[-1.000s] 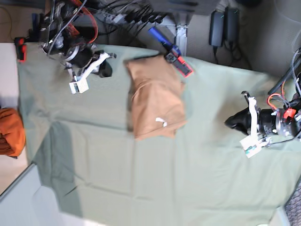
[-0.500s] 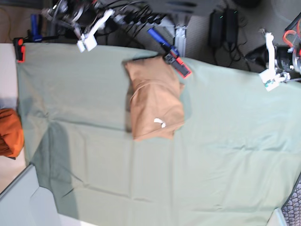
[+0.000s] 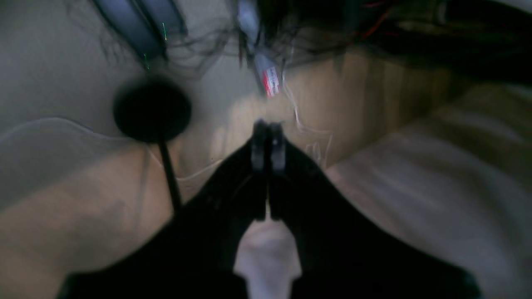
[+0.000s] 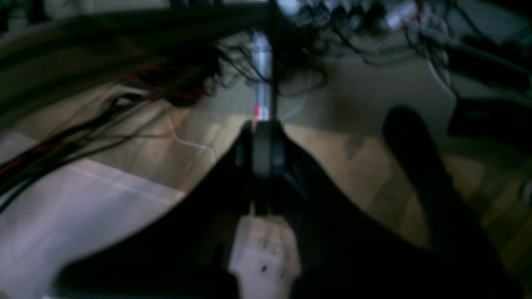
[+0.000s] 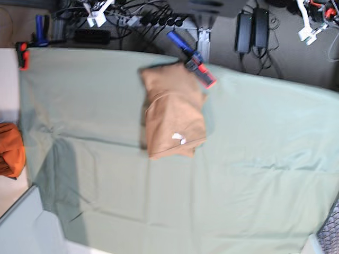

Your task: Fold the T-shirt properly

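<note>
Looking down from the base view, you see the T-shirt (image 5: pixel 174 110) folded into a compact tan bundle whose long axis runs from the far edge of the table toward the near side, tilted slightly; its small white tag (image 5: pixel 179 138) shows near the nearer end. It lies on the green cloth (image 5: pixel 254 174) that covers the table, toward the far edge and a little left of the middle of that view. Both arms are pulled well away from it, up at the top of the picture: your left gripper (image 5: pixel 305 33) sits at the top right corner and your right gripper (image 5: pixel 96 19) at the top left, neither touching the shirt nor the cloth. In the left wrist view the black jaws of the left gripper (image 3: pixel 268 143) are pressed together with nothing between them, and in the right wrist view the right gripper (image 4: pixel 262 145) is likewise closed and empty; both views are blurred. A blue and red clamp (image 5: pixel 193 59) grips the far edge beside the shirt, a red clamp (image 5: pixel 22 55) sits at the far left corner, and a bunched orange cloth (image 5: pixel 10 149) lies off the left edge. Beyond the table, cables and power bricks (image 5: pixel 251 29) lie on the floor.
</note>
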